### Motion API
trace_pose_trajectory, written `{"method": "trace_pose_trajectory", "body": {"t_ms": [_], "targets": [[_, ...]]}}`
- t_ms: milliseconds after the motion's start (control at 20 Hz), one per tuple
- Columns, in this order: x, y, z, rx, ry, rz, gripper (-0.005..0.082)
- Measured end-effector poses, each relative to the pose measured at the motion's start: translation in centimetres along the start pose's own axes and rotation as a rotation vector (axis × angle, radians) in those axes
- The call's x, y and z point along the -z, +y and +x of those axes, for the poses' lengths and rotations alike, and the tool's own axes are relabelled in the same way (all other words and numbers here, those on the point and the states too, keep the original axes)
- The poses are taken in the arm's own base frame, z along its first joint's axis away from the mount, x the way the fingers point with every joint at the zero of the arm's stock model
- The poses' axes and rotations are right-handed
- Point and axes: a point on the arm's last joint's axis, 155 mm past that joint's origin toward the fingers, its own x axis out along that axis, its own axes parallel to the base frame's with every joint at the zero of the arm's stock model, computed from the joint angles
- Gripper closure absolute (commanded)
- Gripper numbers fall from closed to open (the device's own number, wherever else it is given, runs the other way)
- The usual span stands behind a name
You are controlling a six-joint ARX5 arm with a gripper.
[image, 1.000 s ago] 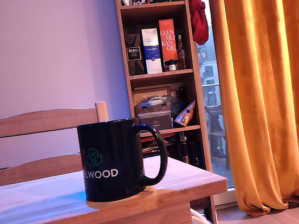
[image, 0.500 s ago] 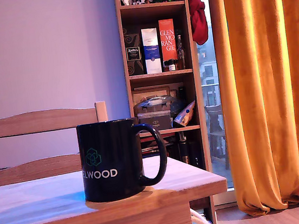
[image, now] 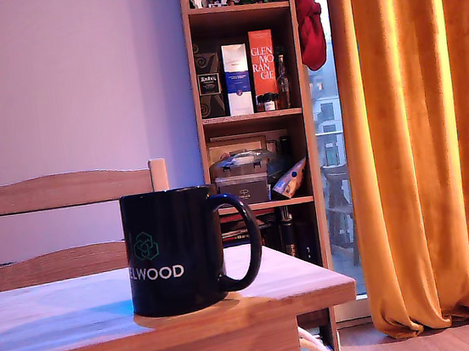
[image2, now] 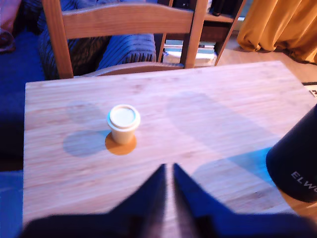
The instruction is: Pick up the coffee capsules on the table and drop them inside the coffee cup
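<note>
In the wrist view a pale cream coffee capsule point(image2: 123, 122) stands upright on the light wooden table point(image2: 213, 109), alone and apart from everything else. My gripper point(image2: 169, 167) hangs above the table's near part, short of the capsule, its two dark fingers pressed almost together with nothing between them. The black coffee cup point(image2: 296, 163) with white lettering shows at that view's edge, well off to the side of the capsule. In the exterior view the coffee cup point(image: 175, 251) stands on the table point(image: 56, 322) near its corner, handle toward the exterior view's right. No capsule or arm appears there.
A wooden chair point(image2: 124, 20) with a slatted back stands against the table's far edge, also seen behind the cup as the chair point(image: 57, 190). A bookshelf point(image: 250, 96) and an orange curtain point(image: 427, 143) stand beyond the table on the exterior view's right.
</note>
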Motion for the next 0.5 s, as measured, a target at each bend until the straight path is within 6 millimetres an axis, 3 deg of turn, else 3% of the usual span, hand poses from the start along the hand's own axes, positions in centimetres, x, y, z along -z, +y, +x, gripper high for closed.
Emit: {"method": "trace_pose_trajectory", "body": {"t_ms": [250,500], "targets": [[-0.6,0.9,0.3,-0.046,-0.046,-0.007,0.0288],[3.2,1.9,2.8,-0.049,-0.036,-0.003,0.0288]]}}
